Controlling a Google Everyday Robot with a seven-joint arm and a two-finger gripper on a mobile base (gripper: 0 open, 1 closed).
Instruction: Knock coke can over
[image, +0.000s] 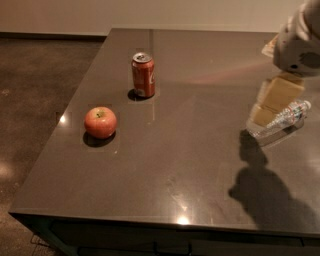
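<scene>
The coke can (143, 75), red with white lettering and a silver top, stands upright on the dark table (190, 165) at the back left. My gripper (270, 105) hangs over the table's right side, far to the right of the can and apart from it. It is just above a clear plastic bottle (287, 117) that lies on its side. The arm's white housing (300, 40) shows at the top right.
A red apple (100, 122) sits in front of and left of the can, near the table's left edge. The table's front edge runs along the bottom of the view. Brown floor (40, 90) lies to the left.
</scene>
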